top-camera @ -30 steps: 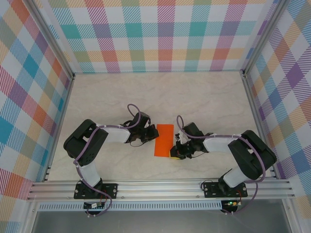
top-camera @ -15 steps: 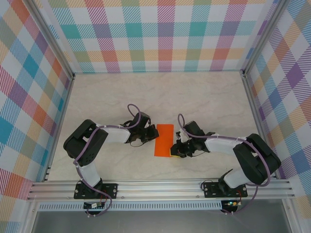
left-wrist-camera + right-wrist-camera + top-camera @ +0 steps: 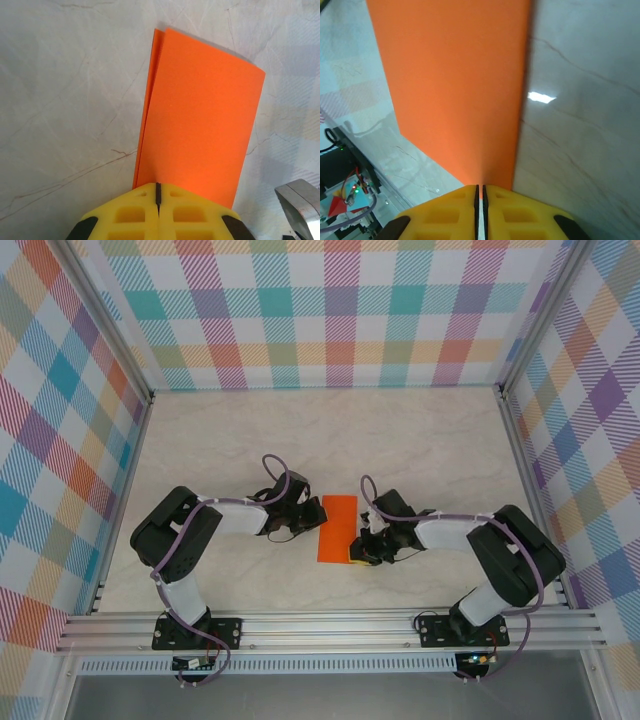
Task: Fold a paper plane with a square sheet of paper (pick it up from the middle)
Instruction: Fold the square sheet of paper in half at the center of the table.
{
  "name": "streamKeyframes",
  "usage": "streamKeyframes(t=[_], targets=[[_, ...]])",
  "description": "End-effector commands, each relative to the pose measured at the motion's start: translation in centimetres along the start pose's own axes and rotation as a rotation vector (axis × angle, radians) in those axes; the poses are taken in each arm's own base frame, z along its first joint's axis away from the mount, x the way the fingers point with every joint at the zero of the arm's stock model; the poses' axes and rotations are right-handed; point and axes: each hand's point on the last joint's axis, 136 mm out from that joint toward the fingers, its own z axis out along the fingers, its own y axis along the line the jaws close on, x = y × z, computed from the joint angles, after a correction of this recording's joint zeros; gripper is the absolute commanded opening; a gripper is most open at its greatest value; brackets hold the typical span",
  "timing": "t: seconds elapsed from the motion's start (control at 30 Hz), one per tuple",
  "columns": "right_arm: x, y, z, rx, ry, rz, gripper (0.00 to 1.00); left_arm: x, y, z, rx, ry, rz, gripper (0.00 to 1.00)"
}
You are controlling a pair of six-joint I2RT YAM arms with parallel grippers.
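The square sheet of paper (image 3: 337,528) is bright orange and lies folded in half as a tall rectangle on the marble table (image 3: 330,440). In the left wrist view the square sheet of paper (image 3: 200,110) shows two layers slightly offset along one long edge. My left gripper (image 3: 318,520) (image 3: 158,192) is shut on the middle of the paper's left edge. My right gripper (image 3: 357,552) (image 3: 480,192) pinches the near right corner of the square sheet of paper (image 3: 455,85). Its yellow jaws stand a hairline apart, with the orange edge running into the slit.
Both arms reach inward low over the table, their elbows out to the sides. An aluminium rail (image 3: 330,625) runs along the near edge. Plaid walls (image 3: 330,310) and metal posts enclose the back and both sides.
The right arm's forearm and elbow have shifted slightly, with its gripper staying at the paper's near right corner. The paper and the left arm have not moved.
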Motion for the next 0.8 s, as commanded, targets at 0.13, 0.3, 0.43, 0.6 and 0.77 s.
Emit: streamKeyframes(t=[0.13,0.3,0.43,0.6,0.77], targets=[[-4.2,4.5,-7.3,0.213,-0.190,0.116,0.30,2.7,3.6,-0.6,-0.133,0.065,-0.010,0.00],[-7.1,7.8,-11.2,0.258,-0.306,0.182,0.38,2.6,3.2,-1.1,-0.127,0.056,-0.006,0.00],[-8.5,10.3,-12.2,0.231,-0.314,0.159,0.40,2.5,2.9,-0.9,-0.124,0.066,-0.005,0.00],[-8.7,11.3,-12.1,0.213,-0.278,0.123,0.42,2.6,2.9,-0.6,-0.123,0.073,-0.004,0.00],[-8.2,11.3,-11.7,0.198,-0.231,0.110,0.43,2.6,2.9,-1.1,-0.123,0.065,0.000,0.00]])
